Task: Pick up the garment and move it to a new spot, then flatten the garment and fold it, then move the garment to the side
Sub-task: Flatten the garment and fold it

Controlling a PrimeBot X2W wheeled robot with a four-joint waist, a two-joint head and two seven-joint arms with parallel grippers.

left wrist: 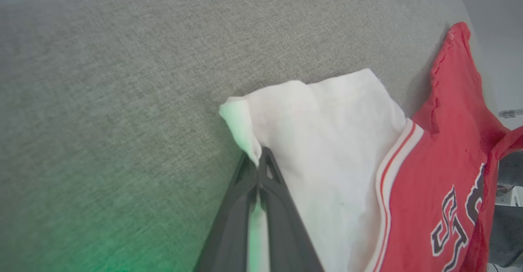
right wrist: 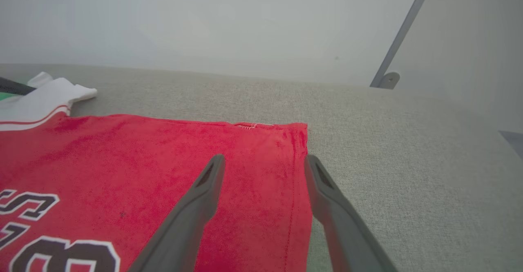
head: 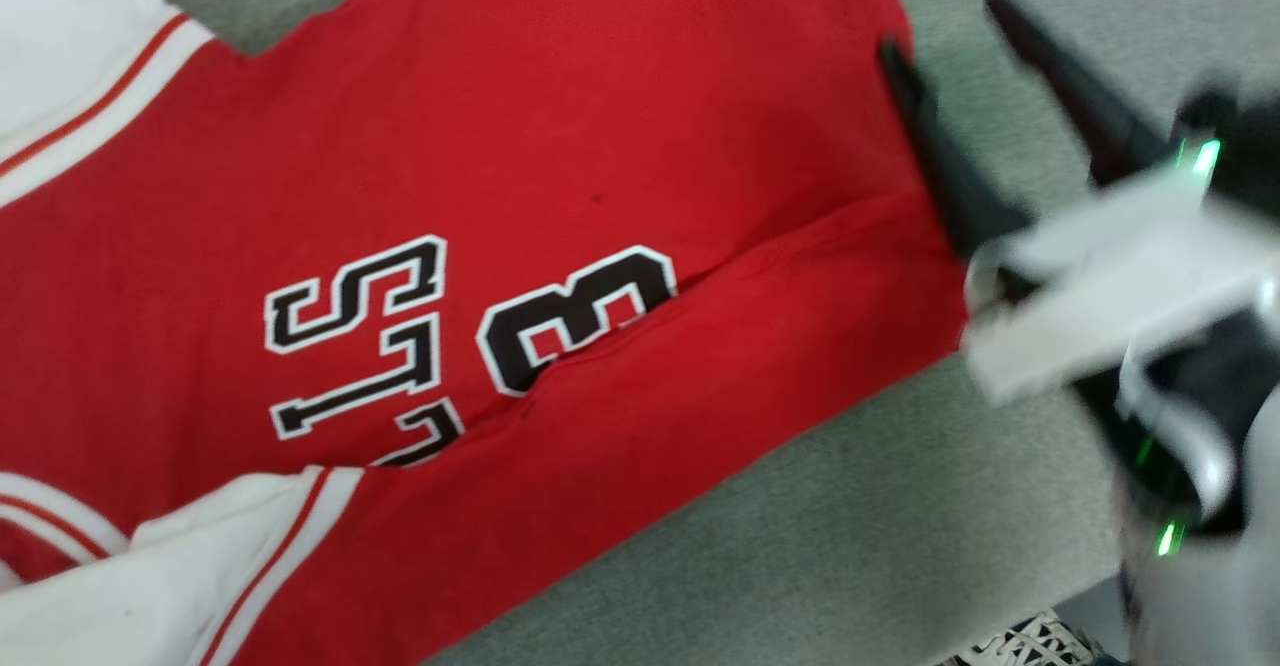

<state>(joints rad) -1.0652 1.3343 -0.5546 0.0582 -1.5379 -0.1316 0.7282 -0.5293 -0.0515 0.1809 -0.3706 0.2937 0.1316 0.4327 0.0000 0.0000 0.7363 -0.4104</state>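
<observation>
The red garment [head: 560, 146] lies spread on a grey fabric surface [head: 900, 506], with its near edge folded over part of the black "BULLS 23" print [head: 400, 346]. My left gripper [left wrist: 261, 157] is shut on the hem of one white sleeve [left wrist: 327, 141], lying low on the surface. My right gripper [head: 942, 24] is open at the garment's bottom hem. Its two fingers straddle the hem corner [right wrist: 294, 141] well above the cloth, with nothing between them [right wrist: 264, 159]. A second white sleeve [head: 200, 566] lies at the near left.
The grey surface [right wrist: 408, 161] stretches free to the right of the hem. A pale wall with a metal bracket [right wrist: 386, 80] stands behind it. A white patterned object [head: 1030, 641] shows past the surface's near edge.
</observation>
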